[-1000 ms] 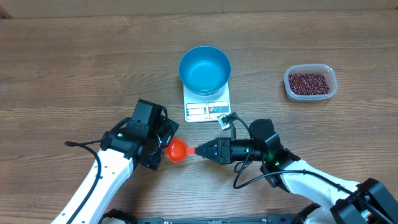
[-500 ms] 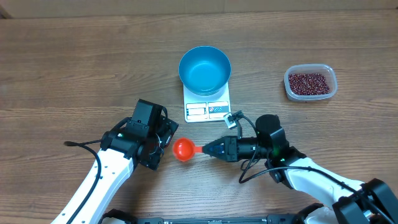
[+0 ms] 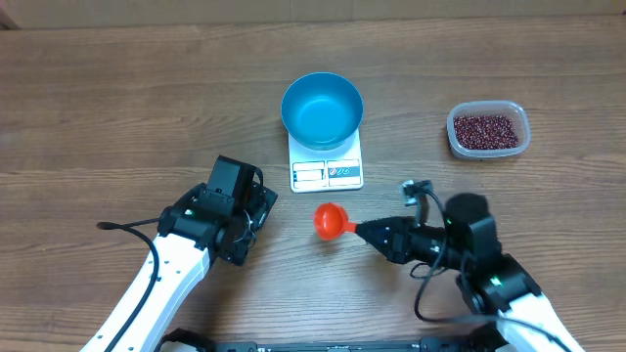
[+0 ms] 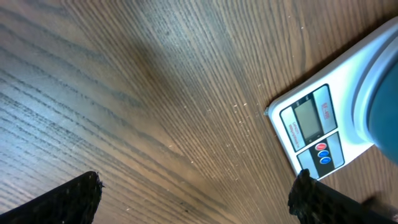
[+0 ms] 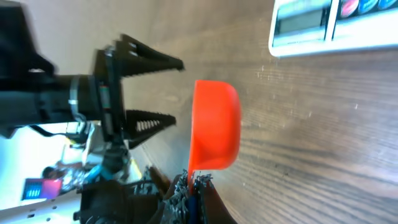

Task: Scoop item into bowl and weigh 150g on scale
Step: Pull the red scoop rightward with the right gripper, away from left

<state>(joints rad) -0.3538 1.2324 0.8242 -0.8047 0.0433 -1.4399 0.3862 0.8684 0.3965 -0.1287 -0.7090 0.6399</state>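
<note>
The right end effector (image 3: pixel 364 230) was clamped on the handle of the red scoop (image 3: pixel 331 220), holding it over the middle of the bench (image 3: pixel 117 108), just on the near side of the scale (image 3: pixel 328 168). The scoop's long axis ran left to right, with the cup at the left end and the handle running back to the right into the arm. From overhead the cup looked empty.

The beans (image 3: pixel 485 128) lay in the clear tub (image 3: pixel 521 137) at the far right of the bench, well apart from the scoop — to its right and farther away. So the cup pointed away from what it had to reach. The coming move would likely call for swinging the scoop round to the right and outward before dipping it. The right arm was plainly the nearer one to the tub.

The left end effector (image 3: pixel 262 213) stood to the left of the scoop with its fingers (image 4: pixel 68 202) wide apart, holding nothing; only bare wood and a corner of the scale showed between them. The blue bowl (image 3: pixel 322 110) sat on the scale — empty, as far as could be seen.
</note>
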